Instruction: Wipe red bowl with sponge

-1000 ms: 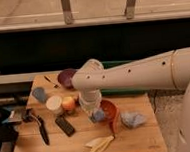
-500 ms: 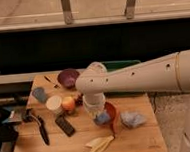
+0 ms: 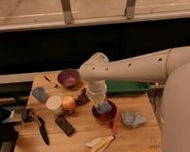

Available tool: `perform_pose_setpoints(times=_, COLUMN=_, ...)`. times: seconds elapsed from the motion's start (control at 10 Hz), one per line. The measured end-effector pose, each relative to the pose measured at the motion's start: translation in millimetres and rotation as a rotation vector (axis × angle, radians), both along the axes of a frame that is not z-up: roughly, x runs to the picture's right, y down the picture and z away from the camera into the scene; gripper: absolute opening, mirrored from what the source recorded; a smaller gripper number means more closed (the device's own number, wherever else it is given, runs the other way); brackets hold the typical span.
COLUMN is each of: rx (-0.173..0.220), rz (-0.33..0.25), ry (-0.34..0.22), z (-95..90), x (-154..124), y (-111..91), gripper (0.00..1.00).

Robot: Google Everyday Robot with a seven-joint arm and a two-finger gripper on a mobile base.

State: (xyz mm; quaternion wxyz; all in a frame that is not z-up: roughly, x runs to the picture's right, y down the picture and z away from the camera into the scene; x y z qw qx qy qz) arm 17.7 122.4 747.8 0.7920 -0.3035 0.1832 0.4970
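The red bowl [image 3: 98,118] sits on the wooden table [image 3: 79,139], right of centre. My arm reaches in from the right and bends down over it. My gripper [image 3: 102,105] points down over the bowl, shut on the blue-grey sponge [image 3: 107,109]. The sponge hangs above the bowl and hides most of its inside.
A purple bowl [image 3: 68,77] stands at the back, with a green tray [image 3: 125,87] to its right. Grapes [image 3: 81,97], an orange fruit [image 3: 68,104], a white cup [image 3: 54,103] and a blue-grey cup [image 3: 39,94] lie left of the red bowl. A crumpled cloth [image 3: 133,119] lies on its right. A banana peel [image 3: 100,145], a black remote [image 3: 65,125] and a black utensil [image 3: 41,130] lie nearer the front.
My gripper has carried the sponge rightward from beside the red bowl's left rim to above the bowl.
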Motion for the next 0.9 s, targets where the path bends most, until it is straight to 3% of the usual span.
perform_pose_setpoints(times=0.2, rx=-0.014, rz=-0.014, ry=-0.015, z=-5.3, x=-5.0, y=9.2, gripper=0.08)
perform_pose_setpoints(times=0.6, rx=-0.023, rz=-0.008, ry=-0.012, z=-37.0, x=-16.8, y=48.3, gripper=0.08)
perform_pose_setpoints(times=0.9, rx=-0.016, rz=0.028, ry=-0.004, z=-41.7, x=-12.2, y=48.5, gripper=0.08)
